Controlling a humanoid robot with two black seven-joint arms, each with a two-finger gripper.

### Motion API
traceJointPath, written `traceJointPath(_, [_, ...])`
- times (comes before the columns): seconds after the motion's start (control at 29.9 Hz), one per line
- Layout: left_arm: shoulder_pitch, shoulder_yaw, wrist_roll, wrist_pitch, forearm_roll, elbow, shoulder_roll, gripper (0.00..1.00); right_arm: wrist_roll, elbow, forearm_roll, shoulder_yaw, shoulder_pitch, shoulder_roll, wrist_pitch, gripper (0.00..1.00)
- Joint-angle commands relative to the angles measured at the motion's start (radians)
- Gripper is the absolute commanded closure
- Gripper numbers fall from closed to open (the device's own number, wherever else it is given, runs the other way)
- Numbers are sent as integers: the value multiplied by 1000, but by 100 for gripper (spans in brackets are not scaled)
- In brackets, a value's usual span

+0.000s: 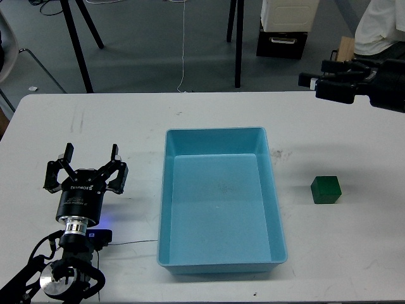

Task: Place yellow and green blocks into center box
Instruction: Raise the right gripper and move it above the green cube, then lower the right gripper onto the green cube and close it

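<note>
The shallow light blue plastic tray point(218, 256) sits empty mid-tabletop point(95, 120). The small dark green cube point(326, 189) rests right of it; no yellow cube shows. The left claw point(89, 158) is spread apart, empty; the right claw point(314, 79) hovers, its fingers indistinguishable. Next, likely, the right arm descends over the cube.

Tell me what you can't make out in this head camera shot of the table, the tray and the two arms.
- Yellow block: nowhere in the head view. The light blue plastic tray shows a bare bottom.
- Right gripper: small and dark near the top right edge, so its fingers cannot be told apart.
- Right arm: cut off by the right edge.
- Small dark green cube: its far and bottom faces are turned away.
- Left gripper: plainly open, with nothing between its fingers.
</note>
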Motion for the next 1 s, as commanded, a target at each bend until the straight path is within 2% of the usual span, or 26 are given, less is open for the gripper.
traceJointPath(0.0, [2, 0, 0, 1, 0, 2, -1, 0, 0, 1, -127, -250, 152, 1, 0, 10])
traceJointPath(0.2, [-3, 0, 0, 3, 0, 8, -3, 0, 0, 18, -242, -471, 258, 24, -1, 10])
traceJointPath(0.53, [-6, 0, 0, 4, 0, 10, -3, 0, 0, 4, -352, -655, 273, 114, -3, 10])
traceJointPath(0.97, [-9, 0, 0, 6, 0, 10, -3, 0, 0, -88, -360, -753, 272, 226, -1, 9])
